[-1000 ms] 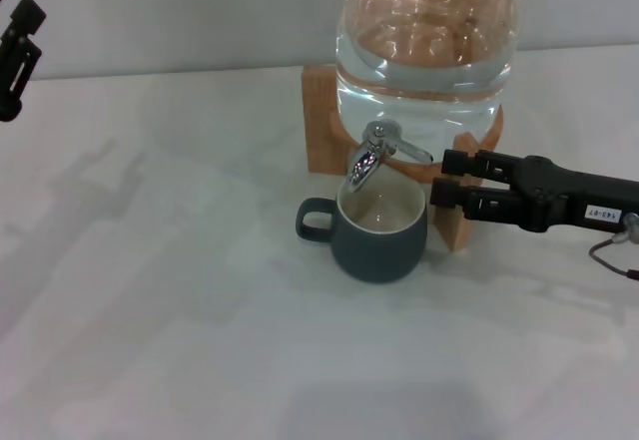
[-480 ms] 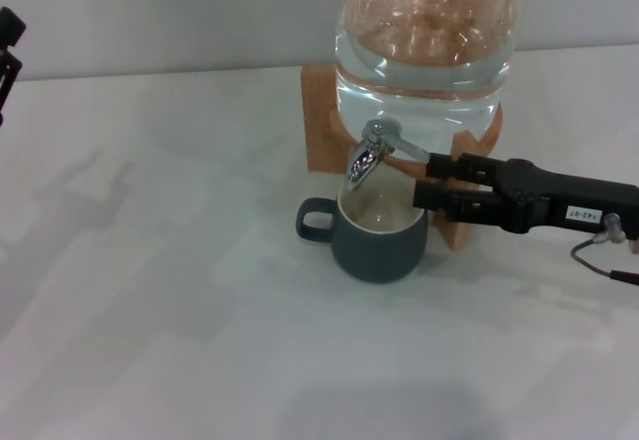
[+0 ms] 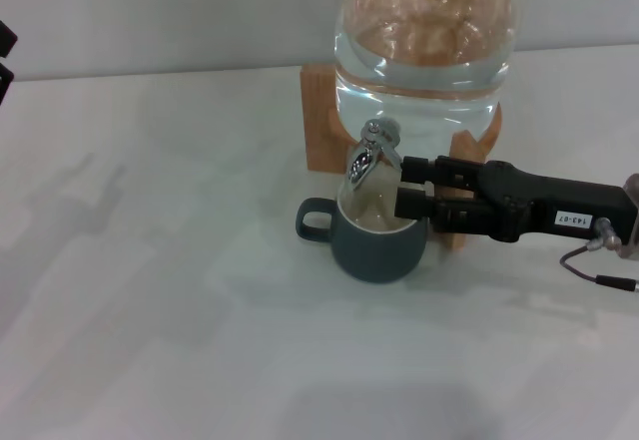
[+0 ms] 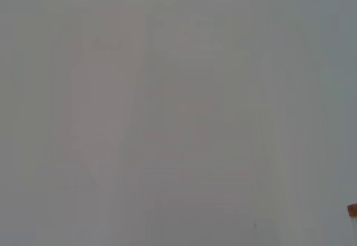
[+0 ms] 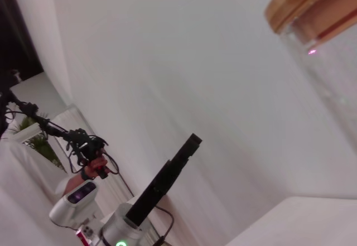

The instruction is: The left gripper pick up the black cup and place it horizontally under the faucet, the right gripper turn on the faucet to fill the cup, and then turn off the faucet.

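The black cup (image 3: 379, 243) stands upright on the white table, its loop handle pointing left and its cream inside showing. Its mouth is directly below the chrome faucet (image 3: 369, 153). My right gripper (image 3: 401, 189) reaches in from the right, open, with its fingertips just right of the faucet spout and over the cup's right rim. The upper finger (image 3: 424, 171) covers the spot where the lever sticks out. My left gripper (image 3: 4, 56) is a dark sliver at the far left edge. In the right wrist view the left gripper (image 5: 164, 182) appears side-on, raised and far off.
The faucet is fixed to a large clear water jar (image 3: 427, 46) resting on a wooden stand (image 3: 321, 121) behind the cup. A cable (image 3: 599, 260) hangs from the right wrist. The left wrist view shows only a pale surface.
My right gripper has slid left, from beside the wooden stand to the faucet lever above the cup's rim. The left gripper has drawn back almost out of the left edge.
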Robot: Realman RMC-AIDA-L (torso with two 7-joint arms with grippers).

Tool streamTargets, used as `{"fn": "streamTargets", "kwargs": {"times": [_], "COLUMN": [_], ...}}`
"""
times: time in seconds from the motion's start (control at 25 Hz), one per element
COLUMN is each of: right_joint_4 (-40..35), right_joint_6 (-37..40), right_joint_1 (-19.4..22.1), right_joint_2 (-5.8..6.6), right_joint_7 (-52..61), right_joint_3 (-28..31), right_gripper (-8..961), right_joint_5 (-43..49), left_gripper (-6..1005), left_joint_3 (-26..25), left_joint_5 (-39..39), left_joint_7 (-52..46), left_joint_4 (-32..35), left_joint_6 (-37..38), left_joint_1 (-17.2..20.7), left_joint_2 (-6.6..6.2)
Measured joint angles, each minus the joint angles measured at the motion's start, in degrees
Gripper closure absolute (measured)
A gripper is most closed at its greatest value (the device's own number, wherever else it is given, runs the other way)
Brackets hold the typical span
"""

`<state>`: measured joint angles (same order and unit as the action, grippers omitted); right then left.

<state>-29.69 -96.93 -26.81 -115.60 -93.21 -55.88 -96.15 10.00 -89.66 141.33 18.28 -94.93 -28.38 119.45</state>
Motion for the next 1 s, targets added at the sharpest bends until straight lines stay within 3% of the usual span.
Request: {"fn": "streamTargets", "kwargs": {"times": [0.32,0.72,1.0], "right_joint_4": [-0.23,-0.58,-0.35], "right_joint_6": [-0.7,-5.36,-5.72], "right_joint_1": [1.43,2.79,2.49], "right_joint_2": [0.71,0.54,0.33], "right_joint_7": [0.17,0.94,0.94], "right_joint_3": [0.91,0.01,-0.81], "right_gripper": [110,110,110], "right_joint_5": [-0.75,-2.08,-2.05], "left_gripper": [533,529,526], "left_joint_3": [0.11,0.1,0.14], "left_joint_5": [0.0,0.01,-0.38], "left_joint_7": [-0.38,-0.58,-4.64], "left_joint_4": [1.3,1.67,6.0], "left_joint_6": [-0.28,-0.5,-3.68], "left_joint_1": [0.59,0.39,1.16], "left_joint_2": [0.13,-0.02,0.19]}}
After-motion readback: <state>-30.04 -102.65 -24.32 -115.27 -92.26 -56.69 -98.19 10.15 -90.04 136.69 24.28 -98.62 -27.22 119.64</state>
